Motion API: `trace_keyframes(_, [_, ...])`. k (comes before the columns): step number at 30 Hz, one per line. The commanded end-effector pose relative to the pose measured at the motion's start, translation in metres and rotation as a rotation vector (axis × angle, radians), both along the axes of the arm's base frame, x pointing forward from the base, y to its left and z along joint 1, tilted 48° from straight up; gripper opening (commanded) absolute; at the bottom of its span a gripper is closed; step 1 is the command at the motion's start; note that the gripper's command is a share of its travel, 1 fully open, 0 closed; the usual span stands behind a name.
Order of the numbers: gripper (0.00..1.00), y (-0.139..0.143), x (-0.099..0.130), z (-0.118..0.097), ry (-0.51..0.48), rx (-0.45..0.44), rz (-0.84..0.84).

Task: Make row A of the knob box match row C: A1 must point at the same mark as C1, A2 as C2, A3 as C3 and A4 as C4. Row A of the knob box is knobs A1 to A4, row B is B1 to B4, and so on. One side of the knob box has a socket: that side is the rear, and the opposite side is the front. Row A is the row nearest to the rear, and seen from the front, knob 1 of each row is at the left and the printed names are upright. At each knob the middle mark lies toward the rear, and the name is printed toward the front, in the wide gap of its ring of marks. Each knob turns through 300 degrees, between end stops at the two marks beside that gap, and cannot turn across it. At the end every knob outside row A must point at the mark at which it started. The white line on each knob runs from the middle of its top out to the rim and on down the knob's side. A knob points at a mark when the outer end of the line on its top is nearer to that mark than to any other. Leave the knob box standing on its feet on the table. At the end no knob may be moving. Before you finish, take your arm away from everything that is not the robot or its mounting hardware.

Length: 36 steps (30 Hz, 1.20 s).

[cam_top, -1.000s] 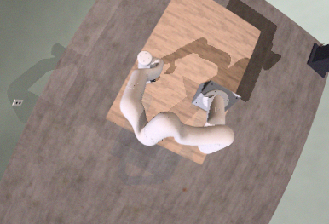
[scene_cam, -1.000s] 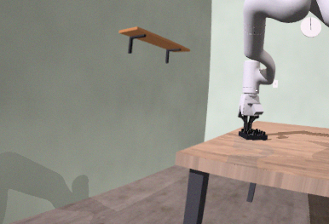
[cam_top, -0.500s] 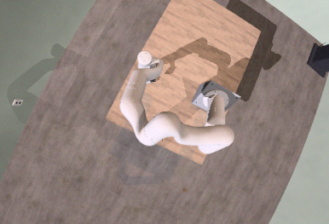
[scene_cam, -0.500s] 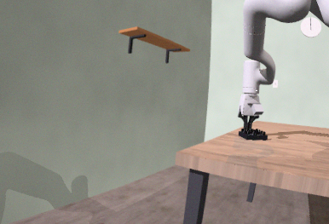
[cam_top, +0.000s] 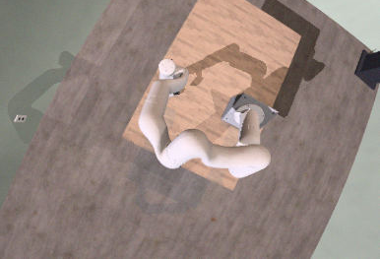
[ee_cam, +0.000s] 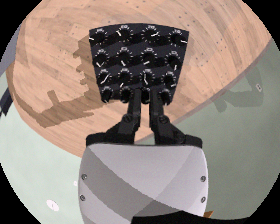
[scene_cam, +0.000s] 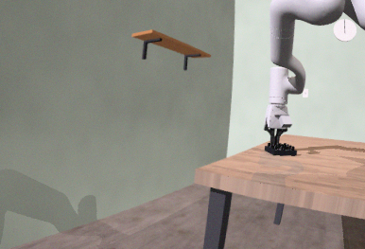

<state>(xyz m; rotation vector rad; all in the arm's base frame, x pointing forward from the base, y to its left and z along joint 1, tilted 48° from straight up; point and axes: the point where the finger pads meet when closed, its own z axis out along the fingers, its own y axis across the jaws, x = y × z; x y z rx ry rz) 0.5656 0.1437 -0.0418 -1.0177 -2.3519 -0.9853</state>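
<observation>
Black fingers clamped on knob, knob box near-row.

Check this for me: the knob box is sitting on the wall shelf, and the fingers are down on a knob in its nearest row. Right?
Not quite. The knob box sits on the wooden table, as the exterior view shows; the wall shelf is bare. The fingers are indeed down on its nearest row.

Hard, uneven light throughout. The arm throws shadows across the table. The wrist view bulges inside black corners.
</observation>
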Motion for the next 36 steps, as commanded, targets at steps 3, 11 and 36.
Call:
trace_keyframes(3, [0.08, -0.0005, 0.0008, 0.0005, 0.025, -0.003, -0.025])
trace_keyframes(11, [0.08, -0.0005, 0.0008, 0.0005, 0.068, -0.007, -0.064])
trace_keyframes(36, [0.08, -0.0005, 0.0008, 0.0005, 0.394, -0.040, -0.364])
